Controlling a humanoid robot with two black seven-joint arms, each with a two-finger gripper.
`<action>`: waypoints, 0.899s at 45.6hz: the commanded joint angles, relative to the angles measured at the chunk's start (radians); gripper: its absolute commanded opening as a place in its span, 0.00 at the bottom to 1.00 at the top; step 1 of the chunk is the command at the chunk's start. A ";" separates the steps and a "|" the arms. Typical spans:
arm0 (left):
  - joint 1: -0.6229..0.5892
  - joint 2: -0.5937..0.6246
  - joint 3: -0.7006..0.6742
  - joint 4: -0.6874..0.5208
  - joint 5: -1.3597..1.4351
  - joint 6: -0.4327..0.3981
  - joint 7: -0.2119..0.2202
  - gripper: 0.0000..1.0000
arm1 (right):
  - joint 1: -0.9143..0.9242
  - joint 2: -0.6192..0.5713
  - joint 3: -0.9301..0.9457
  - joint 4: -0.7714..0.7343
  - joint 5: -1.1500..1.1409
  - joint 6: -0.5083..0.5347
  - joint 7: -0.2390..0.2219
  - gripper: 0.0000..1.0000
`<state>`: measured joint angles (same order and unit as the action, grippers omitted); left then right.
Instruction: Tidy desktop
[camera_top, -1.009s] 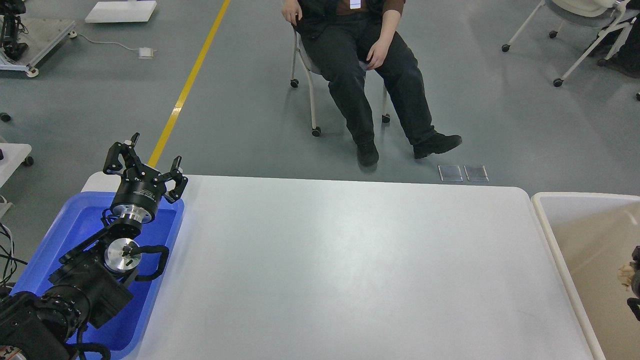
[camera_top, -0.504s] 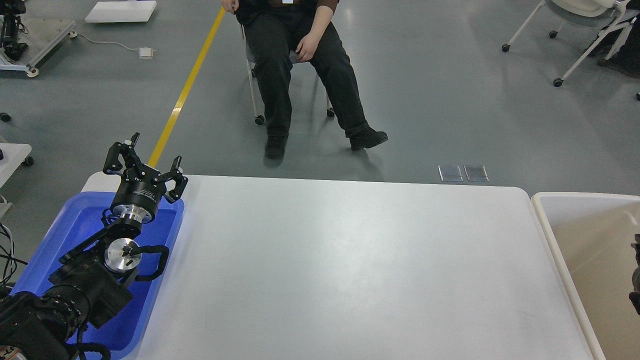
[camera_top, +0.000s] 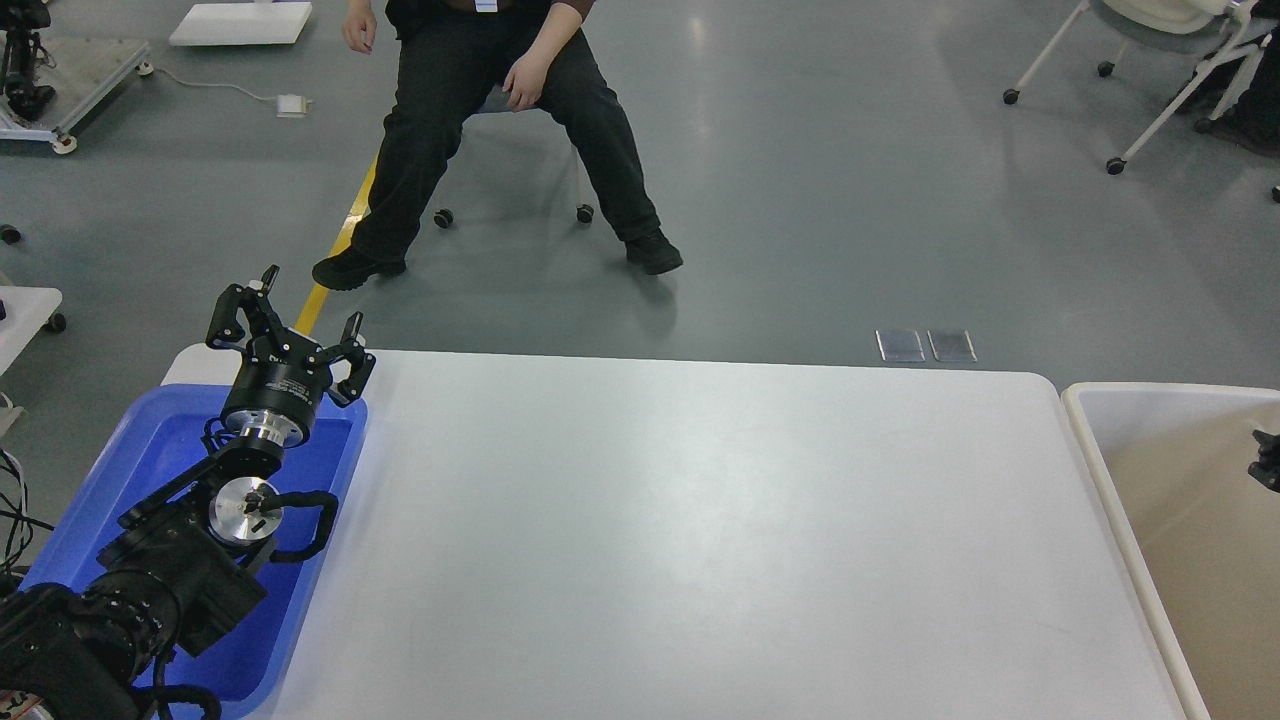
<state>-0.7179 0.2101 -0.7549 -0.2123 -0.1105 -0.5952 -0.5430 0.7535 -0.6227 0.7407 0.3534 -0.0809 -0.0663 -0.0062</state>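
The desktop (camera_top: 700, 520) is a wide matte white tabletop with rounded corners, and nothing lies on its bare surface. My left gripper (camera_top: 297, 318) is open and empty, held above the far edge of the blue tray (camera_top: 150, 440) at the table's left end. Only a small dark part of my right gripper (camera_top: 1265, 462) shows at the right edge, over the cream-beige tub (camera_top: 1170, 520). Its fingers cannot be told apart.
A person in black (camera_top: 500, 130) sits on a wheeled chair on the floor beyond the table's far edge. A yellow floor line (camera_top: 400, 120) runs past the far left. Wheeled chairs (camera_top: 1170, 80) stand at the far right.
The seated person has rolled to the left. My right gripper has moved up along the right edge, and the tan lump near it a second ago no longer shows. My left arm has not moved.
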 joint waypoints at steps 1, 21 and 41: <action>0.000 0.000 0.000 0.001 0.000 0.000 0.000 1.00 | 0.070 -0.037 0.152 0.156 0.133 0.034 0.000 1.00; 0.000 0.000 0.000 -0.001 0.000 0.000 0.000 1.00 | 0.084 0.006 0.183 0.259 0.455 0.255 0.000 1.00; 0.000 0.000 0.000 -0.001 0.000 0.000 0.000 1.00 | 0.046 0.210 0.189 0.305 0.506 0.269 0.002 1.00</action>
<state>-0.7179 0.2103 -0.7547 -0.2122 -0.1104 -0.5952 -0.5429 0.8246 -0.5270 0.9228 0.6403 0.3960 0.1797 -0.0050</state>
